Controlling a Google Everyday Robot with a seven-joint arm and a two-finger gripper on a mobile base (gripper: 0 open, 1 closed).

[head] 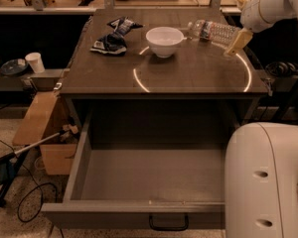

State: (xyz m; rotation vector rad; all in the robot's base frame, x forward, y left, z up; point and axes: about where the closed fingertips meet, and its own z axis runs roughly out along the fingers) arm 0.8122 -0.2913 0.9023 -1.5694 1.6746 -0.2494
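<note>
Gripper: the gripper (236, 42) hangs at the far right of the table top (188, 78), on the end of the white arm (268, 6) that reaches in from the upper right corner.
Gripper state: cannot tell from this angle whether it is open or closed. It has not closed on anything.
Nearest thing: a clear plastic bottle (212, 31) lies on its side on the table top, with one end just at the gripper and the other pointing toward the bowl. Whether bottle and gripper touch cannot be made out.
Around it: a white bowl (164, 37) stands upright just left of the bottle, and a crumpled dark bag (111, 36) lies further left, well apart from the gripper.
Drawer: the drawer (149, 175) below the top is pulled fully out, with its handle (168, 224) toward the camera.
Progress, judged from how things lie: the drawer is already open and the gripper has reached the bottle. The bottle is not lifted and rests on the surface.
Foreground: the robot's white body (265, 182) fills the lower right.
Beside the table: a paper cup (36, 62) and a cardboard box (39, 128) sit to the left.
</note>
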